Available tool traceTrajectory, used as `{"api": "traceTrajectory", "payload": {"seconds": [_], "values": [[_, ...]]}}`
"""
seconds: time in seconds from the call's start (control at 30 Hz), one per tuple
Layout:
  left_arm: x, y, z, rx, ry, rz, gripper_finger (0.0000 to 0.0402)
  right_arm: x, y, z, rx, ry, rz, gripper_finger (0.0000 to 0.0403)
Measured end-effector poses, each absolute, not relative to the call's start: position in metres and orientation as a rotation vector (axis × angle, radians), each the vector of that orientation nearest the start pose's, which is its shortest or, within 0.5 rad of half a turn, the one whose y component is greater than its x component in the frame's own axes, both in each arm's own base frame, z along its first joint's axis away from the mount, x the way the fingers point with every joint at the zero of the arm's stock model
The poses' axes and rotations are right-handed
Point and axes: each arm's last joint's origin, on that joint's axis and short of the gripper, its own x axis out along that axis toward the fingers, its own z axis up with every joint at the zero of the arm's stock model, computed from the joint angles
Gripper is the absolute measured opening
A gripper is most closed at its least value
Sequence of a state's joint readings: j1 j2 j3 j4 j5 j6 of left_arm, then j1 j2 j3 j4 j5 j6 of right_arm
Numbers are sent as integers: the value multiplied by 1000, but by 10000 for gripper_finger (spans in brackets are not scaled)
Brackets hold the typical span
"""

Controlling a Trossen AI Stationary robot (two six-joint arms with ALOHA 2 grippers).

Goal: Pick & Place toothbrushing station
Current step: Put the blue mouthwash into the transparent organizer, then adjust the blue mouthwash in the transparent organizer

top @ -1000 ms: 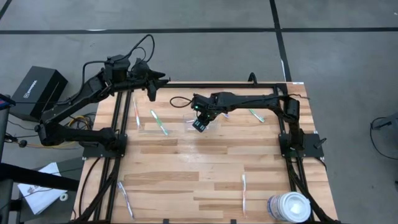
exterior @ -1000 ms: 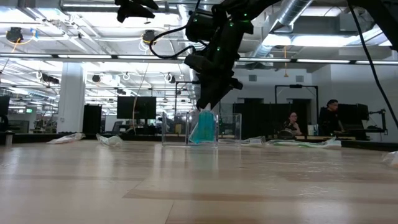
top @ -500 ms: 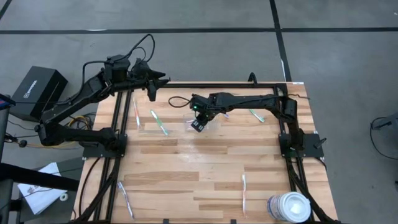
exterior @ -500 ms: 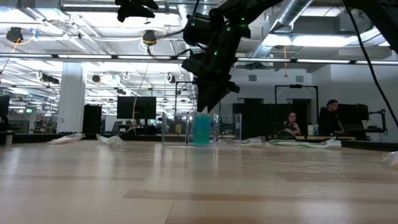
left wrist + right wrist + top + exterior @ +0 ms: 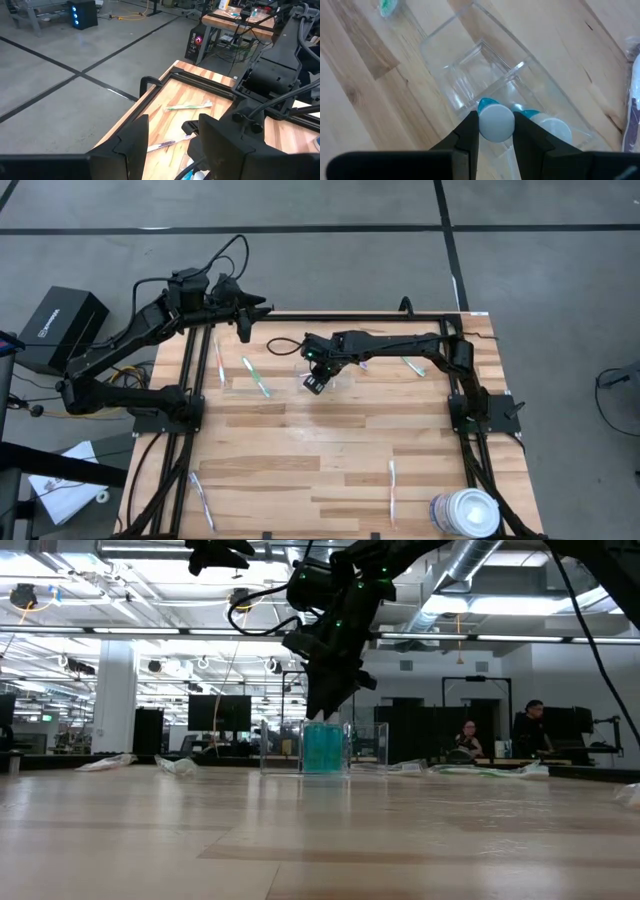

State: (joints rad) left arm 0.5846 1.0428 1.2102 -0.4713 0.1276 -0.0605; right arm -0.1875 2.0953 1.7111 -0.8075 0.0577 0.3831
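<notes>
Shifted slightly toward the left arm's side over the last second, the right end effector [image 5: 316,383] now holds its toothpaste tube [image 5: 495,121] upright rather than tilted, as the low view shows, and lower inside the clear plastic container [image 5: 323,748]. In the right wrist view the two dark fingers [image 5: 466,137] are clenched on the tube's white cap, and a second tube [image 5: 546,125] already stands just beside it in the same compartment; the compartment next to it looks unfilled. By my reading, this tube is all but placed, and what is left for it is to let go and lift clear without dragging it back out.

Around the container the toothbrushes are not yet gathered: a green one [image 5: 256,377] and a pale one [image 5: 219,362] lie near the left arm, another green one [image 5: 412,365] lies beyond the right arm's forearm, and two more rest near the worktop's front edge [image 5: 392,487] [image 5: 200,498]. A large white tub [image 5: 466,512] sits at the front right corner.

The left end effector [image 5: 172,137] waits above the far left corner of the worktop [image 5: 300,450], its fingers apart and holding nothing.
</notes>
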Motion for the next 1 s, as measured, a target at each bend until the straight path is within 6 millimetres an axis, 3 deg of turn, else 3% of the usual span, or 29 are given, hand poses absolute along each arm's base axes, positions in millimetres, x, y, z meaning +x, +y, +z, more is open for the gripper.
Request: {"api": "traceTrajectory", "payload": {"seconds": [0.2, 0.43, 0.57, 1.0], "values": [[178, 113, 403, -166, 273, 462, 167, 430, -83, 206, 401, 1142, -428, 87], [178, 113, 403, -165, 274, 462, 167, 429, -84, 201, 435, 1162, -410, 195], [178, 113, 403, -165, 273, 462, 167, 430, -87, 206, 464, 1150, -402, 229], [178, 113, 403, -166, 274, 462, 167, 438, -89, 230, 441, 1090, -382, 224]]}}
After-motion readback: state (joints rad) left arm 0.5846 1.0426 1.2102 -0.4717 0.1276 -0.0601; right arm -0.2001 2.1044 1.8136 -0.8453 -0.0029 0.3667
